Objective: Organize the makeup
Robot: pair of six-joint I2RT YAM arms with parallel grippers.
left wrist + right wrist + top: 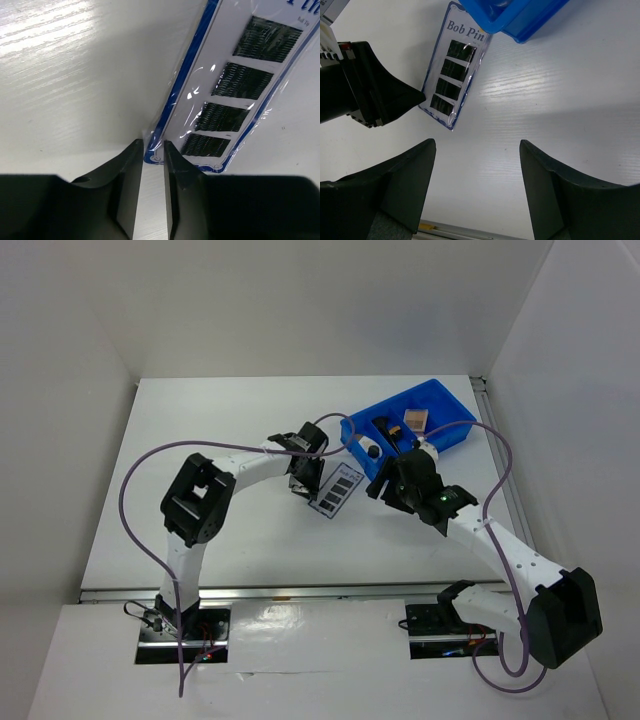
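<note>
A card of black bob pins (337, 490) in a clear sleeve with a blue border lies flat on the white table, just left of the blue bin (450, 400). My left gripper (303, 480) is at its near left corner. In the left wrist view the jaws (153, 147) stand a narrow gap apart, with the card's corner (235, 95) at their tips and table showing between them. My right gripper (385, 488) hovers right of the card, wide open and empty (477, 145). The bin holds a tan compact (415, 420), a black brush and a small pale item.
The blue bin's corner (520, 17) touches the far end of the card (455, 70) in the right wrist view, where the left gripper (395, 95) also shows. White walls enclose the table at the left, back and right. A metal rail runs along the near edge.
</note>
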